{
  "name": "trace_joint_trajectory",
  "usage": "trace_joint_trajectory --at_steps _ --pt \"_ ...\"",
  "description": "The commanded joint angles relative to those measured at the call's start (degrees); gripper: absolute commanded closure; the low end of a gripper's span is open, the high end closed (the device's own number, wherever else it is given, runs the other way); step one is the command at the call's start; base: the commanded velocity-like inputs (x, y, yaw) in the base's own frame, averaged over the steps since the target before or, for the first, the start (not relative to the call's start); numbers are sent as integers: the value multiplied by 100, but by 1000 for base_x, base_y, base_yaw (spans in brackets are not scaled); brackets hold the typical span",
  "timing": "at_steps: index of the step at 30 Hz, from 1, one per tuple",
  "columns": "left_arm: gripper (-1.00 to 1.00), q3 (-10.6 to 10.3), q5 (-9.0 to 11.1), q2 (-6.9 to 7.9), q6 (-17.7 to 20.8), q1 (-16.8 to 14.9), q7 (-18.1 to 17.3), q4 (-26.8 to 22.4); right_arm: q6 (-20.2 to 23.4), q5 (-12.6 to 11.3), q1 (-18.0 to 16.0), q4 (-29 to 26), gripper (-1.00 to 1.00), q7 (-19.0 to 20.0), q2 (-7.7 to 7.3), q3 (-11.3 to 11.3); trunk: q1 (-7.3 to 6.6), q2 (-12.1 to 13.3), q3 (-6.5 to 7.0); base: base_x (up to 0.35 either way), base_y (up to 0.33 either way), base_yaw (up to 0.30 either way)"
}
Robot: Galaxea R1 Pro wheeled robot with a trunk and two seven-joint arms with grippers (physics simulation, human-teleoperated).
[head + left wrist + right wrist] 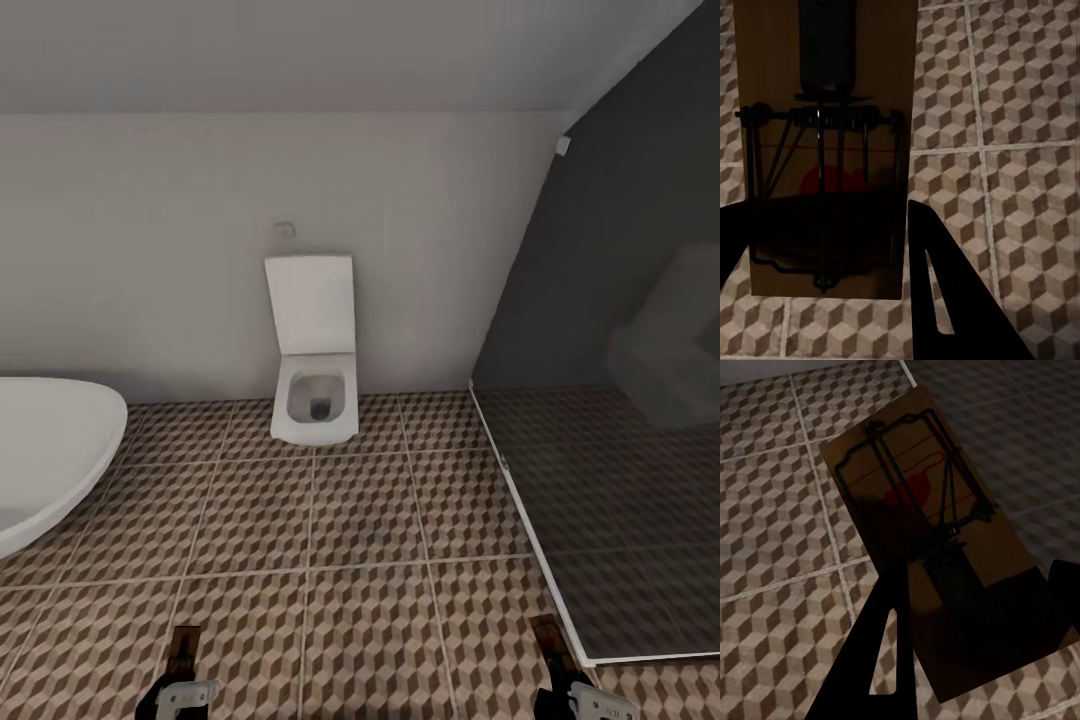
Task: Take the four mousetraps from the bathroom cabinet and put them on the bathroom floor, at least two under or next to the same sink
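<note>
I am carrying two mousetraps over the cube-patterned bathroom floor (360, 520). My left gripper (175, 695) (825, 247) is shut on a tan mousetrap (185, 645) (832, 90) with a dark wire spring and a red spot. My right gripper (585, 700) (975, 607) is shut on a second mousetrap (549, 636) (907, 472), which is tilted in the wrist view. Both boards stick forward from the fingers above the tiles. The cabinet and the sink are out of view.
A white wall-hung toilet (315, 390) with its lid up stands straight ahead against the pale wall. The white oval bathtub (45, 450) juts in from the left. A dark glass shower enclosure (620, 500) with a white floor rail takes up the right side.
</note>
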Motion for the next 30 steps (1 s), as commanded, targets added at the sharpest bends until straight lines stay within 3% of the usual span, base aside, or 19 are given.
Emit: trace_joint_trajectory --at_steps 1,6,8,10,11,13,16,17,19,22,25,30 --pt "100 -46 -21 -5 -24 -8 67 18 -17 -16 -5 -5 100 -55 -7 49 3 -10 -9 4 2 0" --pt "100 -35 -17 7 -26 -8 72 10 -4 94 -5 -4 100 -44 -7 125 3 -10 -9 0 0 0" --pt "100 -26 -13 -1 22 -9 74 6 51 331 -5 -68 100 -47 -15 204 3 -10 -9 0 0 0" --pt "100 0 -8 -7 470 -8 75 -20 312 787 -10 -185 100 -60 -6 237 3 -10 -9 0 0 0" --pt "100 7 -3 -4 964 -8 74 -92 601 1052 -24 -303 100 -68 -4 245 3 -10 -9 0 0 0" --pt "100 19 5 29 2401 -18 70 -673 1481 1463 -103 -820 100 -83 5 249 3 -10 -9 0 0 0" --pt "100 37 12 115 4694 -51 139 -2558 2979 1701 -435 -1945 100 -266 9 245 3 -10 -9 0 0 0" --pt "100 65 11 121 5221 -62 248 -3176 3327 1732 -609 -2243 100 -409 9 242 3 -10 -9 0 0 0" --pt "100 133 9 125 5773 -82 618 -4093 3703 1759 -929 -2622 100 -762 5 228 3 -10 -9 0 0 0" --pt "100 159 -4 165 5796 -92 972 -4671 3639 1782 -1116 -2909 100 -1016 -4 218 3 -10 -9 0 0 0" --pt "100 153 -9 297 4979 -93 1065 -4746 2991 1793 -1165 -2967 100 -1098 -12 229 3 -10 -9 0 0 0" --pt "100 137 -8 379 4384 -87 1100 -4747 2547 1789 -1180 -2743 100 -1133 3 242 3 -10 -9 0 0 0"
